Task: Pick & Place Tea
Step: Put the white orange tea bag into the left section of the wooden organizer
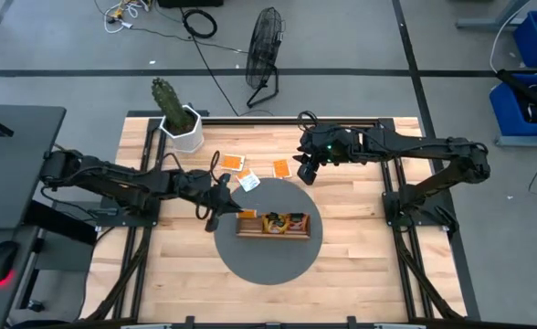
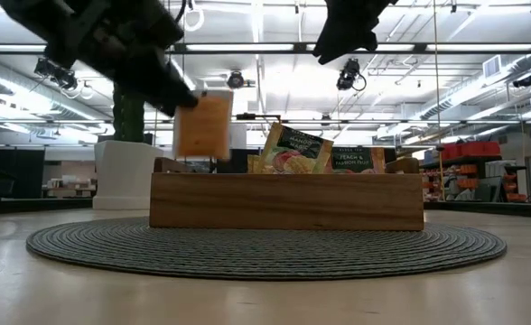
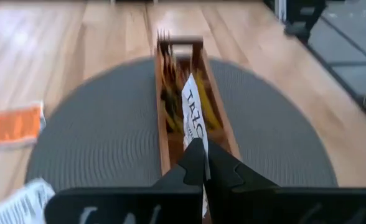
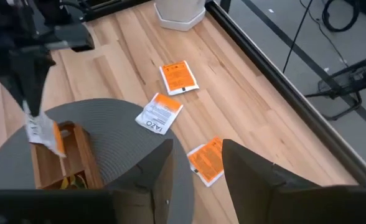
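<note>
My left gripper (image 1: 221, 199) is shut on a white tea sachet with dark print (image 3: 193, 115) and holds it over the left end of the long wooden tray (image 1: 274, 225). The tray lies on a round grey mat (image 1: 268, 263) with several sachets standing in it (image 2: 294, 149). Three more sachets lie flat on the table beyond the mat: orange (image 4: 178, 76), white and orange (image 4: 160, 114), orange (image 4: 208, 160). My right gripper (image 4: 198, 180) is open and hovers above the nearest orange sachet, touching nothing. My left gripper pinches the sachet between its two fingers (image 3: 223, 171), by the edge nearest them (image 3: 196, 142). The fingers come slanting down from the table's left. The sachet hangs below them (image 2: 202, 125), lifted clear, its lower edge just above the tray's left end (image 4: 65, 134).
A white pot with a cactus (image 1: 181, 126) stands at the table's far left corner. The mat (image 2: 265, 248) takes the middle. Bare wood lies left, right and near of it. A black fan (image 1: 264, 50) stands on the floor beyond the table.
</note>
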`<state>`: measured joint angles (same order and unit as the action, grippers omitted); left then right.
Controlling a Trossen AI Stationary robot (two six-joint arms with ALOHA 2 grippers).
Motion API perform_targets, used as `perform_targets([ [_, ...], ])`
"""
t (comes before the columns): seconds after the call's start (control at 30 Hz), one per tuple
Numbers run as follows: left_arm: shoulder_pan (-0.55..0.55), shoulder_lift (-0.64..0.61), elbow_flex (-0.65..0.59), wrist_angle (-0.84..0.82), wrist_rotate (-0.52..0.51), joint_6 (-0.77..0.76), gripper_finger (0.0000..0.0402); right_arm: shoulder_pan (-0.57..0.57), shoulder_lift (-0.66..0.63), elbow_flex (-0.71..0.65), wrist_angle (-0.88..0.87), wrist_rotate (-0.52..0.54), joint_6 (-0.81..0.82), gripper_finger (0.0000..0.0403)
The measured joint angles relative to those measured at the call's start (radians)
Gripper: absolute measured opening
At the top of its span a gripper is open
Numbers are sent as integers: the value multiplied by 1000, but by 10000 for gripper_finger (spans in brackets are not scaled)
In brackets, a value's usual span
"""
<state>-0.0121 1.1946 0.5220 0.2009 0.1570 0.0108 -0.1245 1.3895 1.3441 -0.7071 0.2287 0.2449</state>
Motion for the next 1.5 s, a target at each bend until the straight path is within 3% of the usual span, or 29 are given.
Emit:
perform_targets([
  [0.27,-15,48,-54,160,-2,9,1,-2,0,-1,-9,0,18,139],
  [0.67,-13,189,-56,183,-23,24,1,-2,0,-1,-21,25,26,139],
  [1.03,-13,200,-55,191,-101,1,5,-2,0,-1,-31,25,24,139],
  [1.5,-13,190,-55,193,-102,0,106,-2,0,-1,-44,25,10,139],
])
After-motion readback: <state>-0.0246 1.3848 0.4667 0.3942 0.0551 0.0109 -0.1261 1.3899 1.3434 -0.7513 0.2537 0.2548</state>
